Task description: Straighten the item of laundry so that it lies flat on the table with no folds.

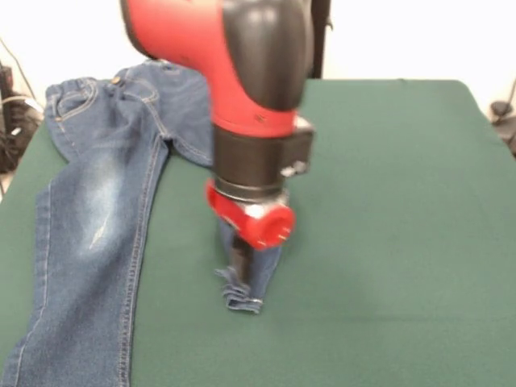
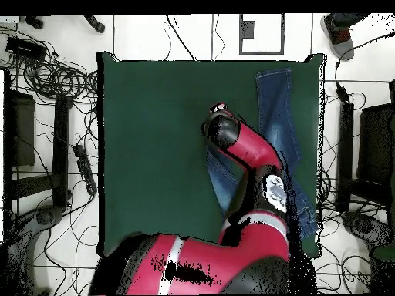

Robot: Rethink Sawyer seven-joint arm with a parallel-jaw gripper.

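the pincer (image 1: 239, 270) grips the hem of one jeans (image 1: 97, 201) leg on the green tabletop (image 1: 387, 201); soft, heavy denim likely drags best from hems.

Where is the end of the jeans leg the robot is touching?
In the front view, the leg's hem lies crumpled mid-table, just below the robot's hand, right of the jeans' other, straighter leg.

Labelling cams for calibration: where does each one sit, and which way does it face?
Front view: across the table from the robot, facing it; shows the jeans, one leg hem under the hand, and the red and black arm descending from above.
Overhead view: above the table, looking straight down; shows arm, shoulder and base at the bottom, jeans right of centre.
Both share the green table, jeans and arm.
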